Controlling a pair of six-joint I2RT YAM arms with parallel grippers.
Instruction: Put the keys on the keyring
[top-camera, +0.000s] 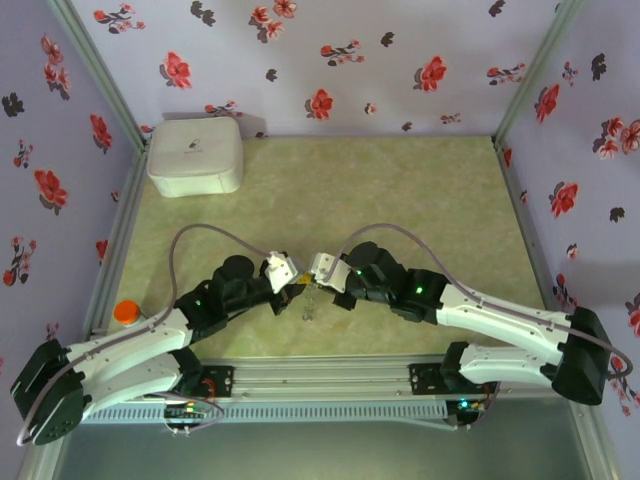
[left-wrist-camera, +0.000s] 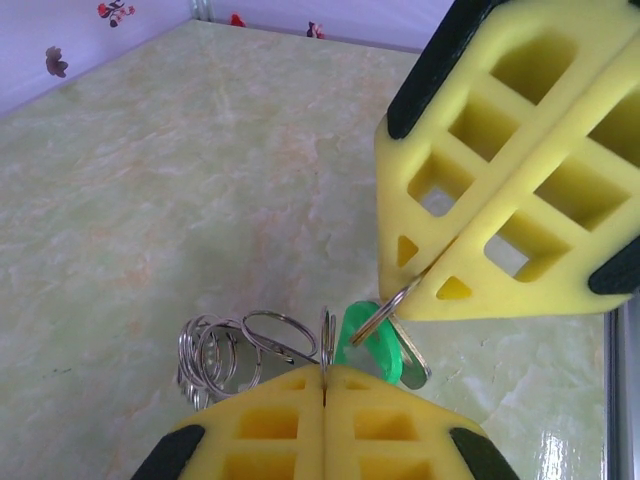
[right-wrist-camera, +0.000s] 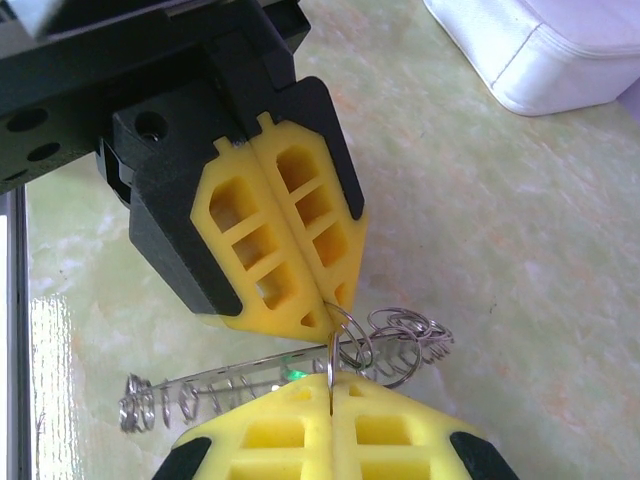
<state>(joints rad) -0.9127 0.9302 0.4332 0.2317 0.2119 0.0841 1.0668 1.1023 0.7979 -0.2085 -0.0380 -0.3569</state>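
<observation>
The green key (left-wrist-camera: 372, 342) is a tiny thing, sitting right in the gap between the two sets of yellow fingertips. It's tucked against the silver loops of the keyring (left-wrist-camera: 326, 338), and I can't tell whether it's threaded on or only leaning on the wire. The keyring reads as a bunch of linked split rings, and both arms have a piece of it. The left gripper (left-wrist-camera: 325, 378) has its jaws pressed tight on one loop, seen edge-on. The right gripper (left-wrist-camera: 415, 290) has its jaws clamped on a neighbouring loop that crosses the key, and the tips are almost touching. The spare rings (left-wrist-camera: 205, 350) trail off to one side, gripped by nothing. From overhead the pair meet over the near middle of the worktop (top-camera: 400, 190), with the white box (top-camera: 195, 157) well apart in the far corner and no bother to anyone. Now the danger: neither pair of jaws looks to be on the key itself, so any twist or tug on the wire could flick it loose. A piece that small lying flat on the worktop would be a miserable pick-up. Thin wire in soft foam pads can also roll or slide, so pulling the arms apart may just spin the loops rather than open a gap for the key. With the fingertips this close, a small misjudged move would knock them together and jolt the grip. And that loose tail of rings could swing, snag or drag the held loop out of line.
</observation>
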